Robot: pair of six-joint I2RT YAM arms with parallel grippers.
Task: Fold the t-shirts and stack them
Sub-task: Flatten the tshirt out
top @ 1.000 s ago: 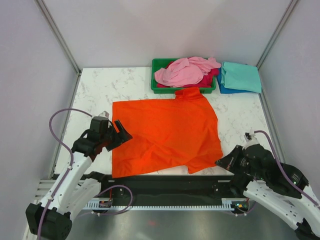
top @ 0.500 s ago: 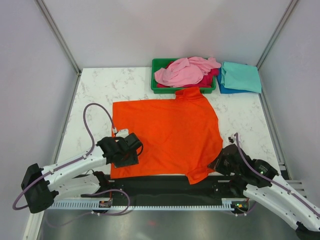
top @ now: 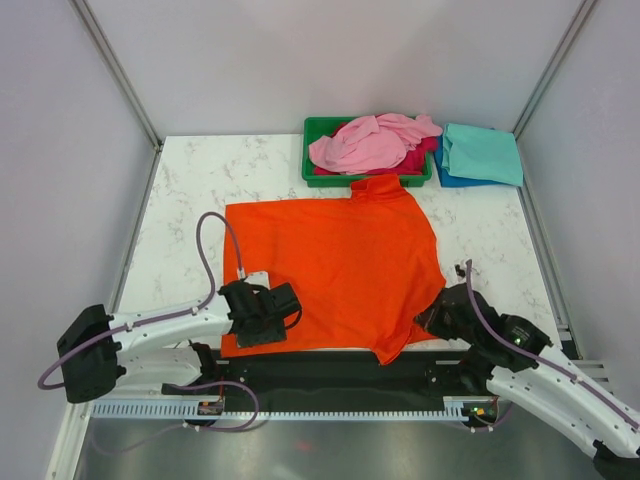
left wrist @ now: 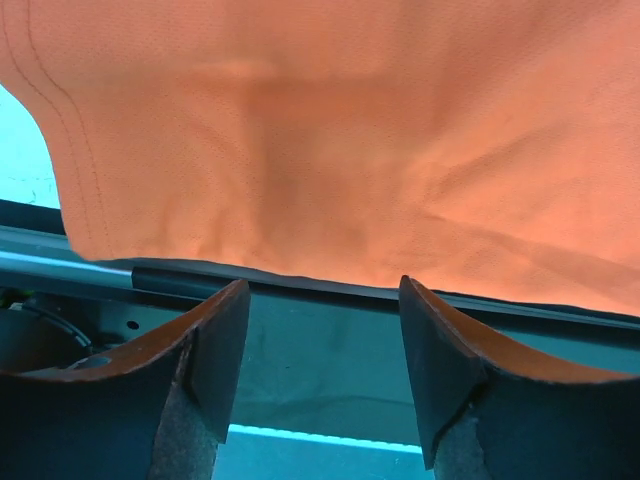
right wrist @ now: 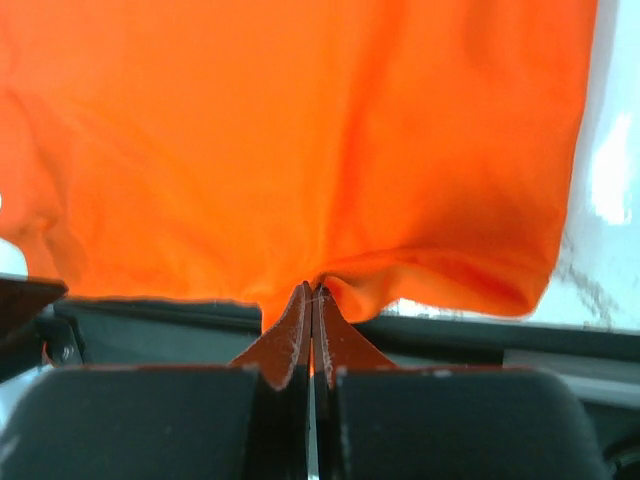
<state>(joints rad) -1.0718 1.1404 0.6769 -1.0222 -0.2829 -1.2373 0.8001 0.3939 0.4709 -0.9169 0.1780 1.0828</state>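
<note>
Top external view puts the orange t-shirt spread flat across the middle of the marble table, a sleeve pointing at the green tray and its near side running along the table's front edge. The step in hand looks like taking hold of that near edge with both arms, ready for the first fold.

The right gripper is at the near-right corner; in the right wrist view its jaws are pressed together on a pinch of orange cloth, which puckers up to the tips. The left gripper sits at the near-left corner, and its wrist view shows the jaws standing wide with nothing between them (the shirt's edge lies just beyond the fingertips, over a dark rail).

Next, I judge, the left arm must push forward so the edge enters the gap, then close; only then can both lift together.

The shirt is mostly smooth, with soft creases near the front and a stitched edge at its left side. A pink t-shirt is heaped in the tray, and a teal t-shirt lies folded just to its right
</note>
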